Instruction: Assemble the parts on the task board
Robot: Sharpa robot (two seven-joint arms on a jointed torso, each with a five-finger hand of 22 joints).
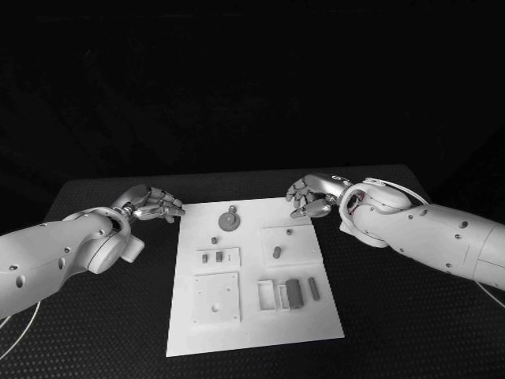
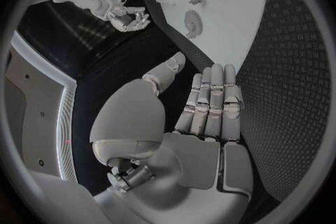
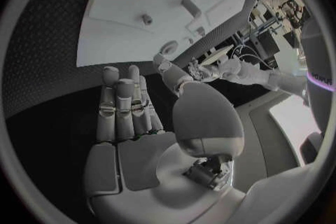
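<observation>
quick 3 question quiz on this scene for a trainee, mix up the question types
1. True or false: the left hand holds a part.
2. The round disc part lies at which end of the task board? A) the far end, between the two hands B) the near end, by the robot
3. Fill in: the right hand hovers by the board's far ____ corner.

Key: 1 false, its fingers are apart and hold nothing; 2 A; 3 right.

Left hand (image 1: 150, 204) and right hand (image 1: 312, 194) (both empty) with fingers partly bent, apart.
</observation>
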